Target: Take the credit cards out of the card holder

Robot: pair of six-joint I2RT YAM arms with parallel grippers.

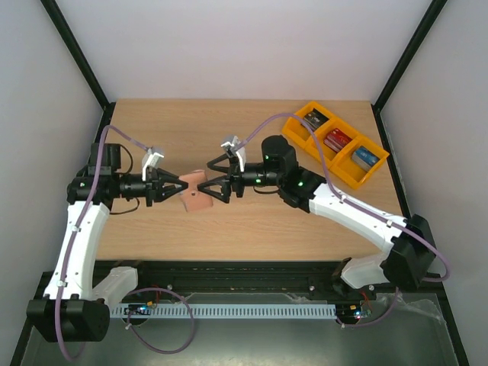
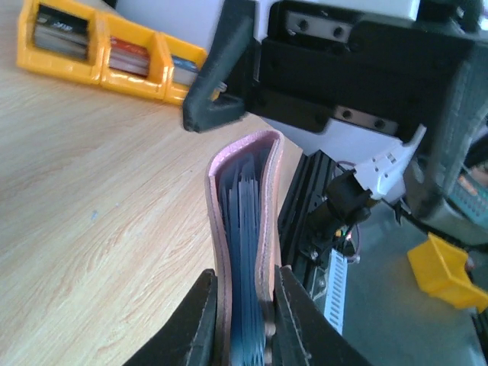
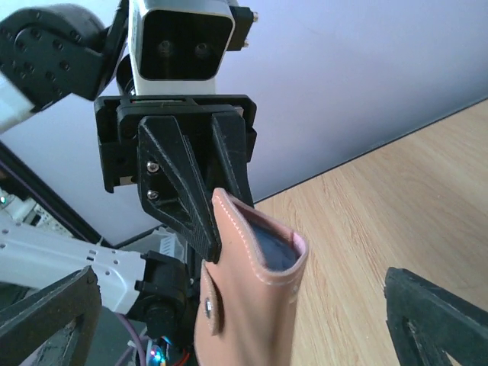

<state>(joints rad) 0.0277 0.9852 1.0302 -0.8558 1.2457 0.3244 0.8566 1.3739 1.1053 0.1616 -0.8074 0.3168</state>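
Two arms meet at card holder (image 1: pixel 196 200), mid-table. Left gripper (image 1: pixel 178 185) just left of holder, fingers (image 2: pixel 204 324) clamped on its near side, pinching folded covers together. Holder broad side up, long axis running from back to front, across the line between the grippers. Blue pockets show between pink covers; credit cards not distinguishable inside. Right gripper (image 1: pixel 204 185) just right of holder, jaws spread wide, gripping nothing, holder's free side between them. Right arm likely one to pull cards. Orange bins (image 1: pixel 358 175) well right of holder.

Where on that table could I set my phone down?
Bare table along the back, left of the orange bins, and the near strip in front of the card holder. Crowded mid-table, where left gripper and right gripper meet.
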